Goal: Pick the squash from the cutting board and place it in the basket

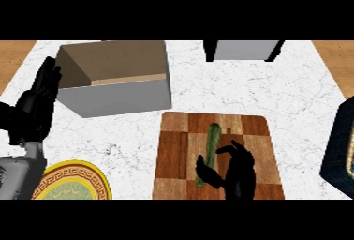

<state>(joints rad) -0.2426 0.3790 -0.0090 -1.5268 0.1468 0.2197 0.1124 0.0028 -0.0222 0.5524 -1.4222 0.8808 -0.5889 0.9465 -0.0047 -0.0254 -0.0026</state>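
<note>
right robot hand (235,171) fingers apart beside squash (210,152) | squash lies on board (259,140) | basket (114,77) at 11 o'clock | left robot hand (38,101) fingers straight, 9 o'clock edge

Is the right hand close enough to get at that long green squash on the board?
Probably yes. The right hand is already over the cutting board, its open fingers right beside the squash, with nothing between them.

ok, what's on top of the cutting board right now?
The green squash lies lengthwise on the cutting board. The right hand is open beside it and covers the board's near edge.
</note>
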